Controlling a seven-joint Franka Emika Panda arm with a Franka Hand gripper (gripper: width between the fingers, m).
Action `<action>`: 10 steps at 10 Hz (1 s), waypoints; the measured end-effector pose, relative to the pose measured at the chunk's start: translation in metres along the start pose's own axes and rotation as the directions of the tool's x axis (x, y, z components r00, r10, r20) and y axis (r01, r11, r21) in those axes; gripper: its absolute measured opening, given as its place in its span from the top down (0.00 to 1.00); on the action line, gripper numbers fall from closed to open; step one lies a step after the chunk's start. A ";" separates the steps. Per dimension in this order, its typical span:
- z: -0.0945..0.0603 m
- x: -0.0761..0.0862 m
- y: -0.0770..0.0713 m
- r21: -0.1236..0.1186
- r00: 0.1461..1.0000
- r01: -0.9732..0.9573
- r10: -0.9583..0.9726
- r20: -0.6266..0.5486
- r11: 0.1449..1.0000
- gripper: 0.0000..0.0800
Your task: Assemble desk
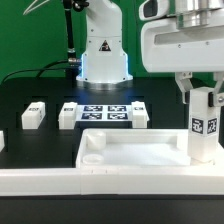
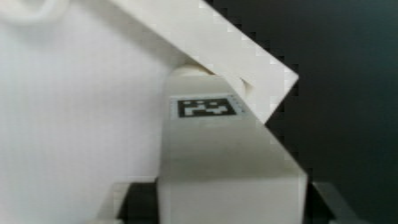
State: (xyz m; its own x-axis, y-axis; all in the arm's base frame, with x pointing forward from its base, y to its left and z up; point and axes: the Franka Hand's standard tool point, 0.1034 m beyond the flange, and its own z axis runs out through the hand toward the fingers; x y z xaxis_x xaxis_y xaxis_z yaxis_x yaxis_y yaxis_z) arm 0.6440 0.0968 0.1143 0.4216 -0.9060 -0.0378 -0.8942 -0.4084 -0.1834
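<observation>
One leg [image 1: 203,125] is standing upright at the panel [image 1: 130,150] corner on the exterior view's right, along the table [image 1: 30,95] front edge. The hand [image 1: 203,92] is pinching its upper part. Leg insertion appears to be proceeding, and the next move is calling for squarely seating the leg in the socket.

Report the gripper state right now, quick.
Gripper: closed on a white leg, held upright at a corner of the desk panel.
</observation>
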 end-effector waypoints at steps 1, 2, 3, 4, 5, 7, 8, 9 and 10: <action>0.000 0.001 0.001 0.010 0.996 -0.087 0.087 0.019 0.996 0.63; 0.000 -0.001 0.001 0.005 0.985 -0.173 0.173 0.026 0.985 0.63; 0.001 -0.005 0.000 0.004 0.985 -0.169 0.169 0.027 0.986 0.51; 0.001 -0.004 0.001 0.005 0.992 -0.124 0.124 0.026 0.992 0.51; 0.001 -0.005 0.001 0.004 0.992 -0.123 0.123 0.027 0.992 0.29; -0.002 -0.005 0.002 -0.031 0.970 0.238 -0.236 0.061 0.971 0.21; -0.001 -0.003 0.006 -0.032 0.906 0.417 -0.414 0.087 0.908 0.19; -0.001 -0.001 0.004 -0.012 0.902 0.429 -0.428 0.060 0.903 0.19; 0.000 0.000 0.005 -0.010 0.856 0.515 -0.513 0.063 0.857 0.19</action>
State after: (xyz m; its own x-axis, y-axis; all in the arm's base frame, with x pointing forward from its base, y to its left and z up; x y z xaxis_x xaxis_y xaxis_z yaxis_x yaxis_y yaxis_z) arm 0.6392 0.0951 0.1135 0.8294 -0.5586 0.0000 -0.5508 -0.8178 -0.1671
